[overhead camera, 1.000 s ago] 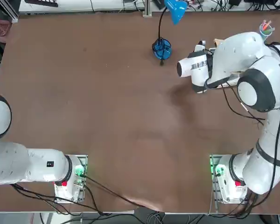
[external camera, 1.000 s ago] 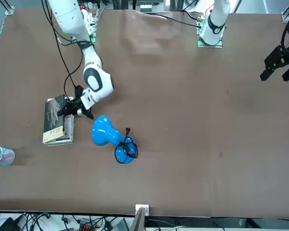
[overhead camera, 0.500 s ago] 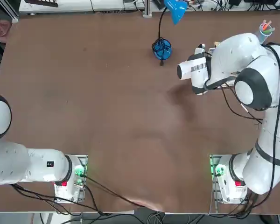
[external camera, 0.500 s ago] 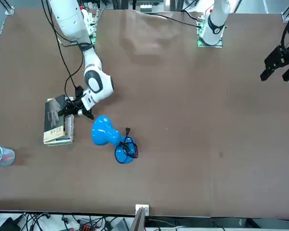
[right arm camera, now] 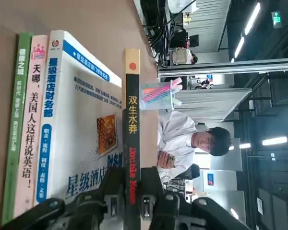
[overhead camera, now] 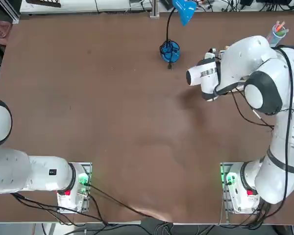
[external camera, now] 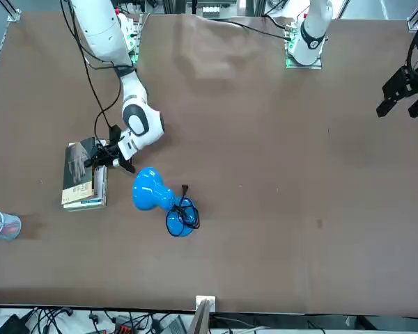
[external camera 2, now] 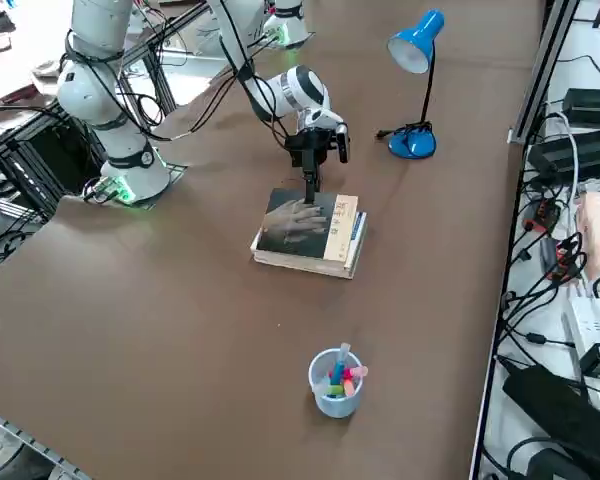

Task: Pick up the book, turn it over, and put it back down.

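above the stack's edge, the claw (right arm camera: 132, 191) grips the book's spine (right arm camera: 133, 129).

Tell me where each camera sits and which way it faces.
Top: overhead, looking down; both arms show.
Front: across the table, facing the robot; the right arm reaches the book.
Right side: raised at the robot's right, looking diagonally down; shows the right arm over the book.
Right wrist: on that arm, along the right pincer, shut on the book.
Front and right side share the blue lamp.
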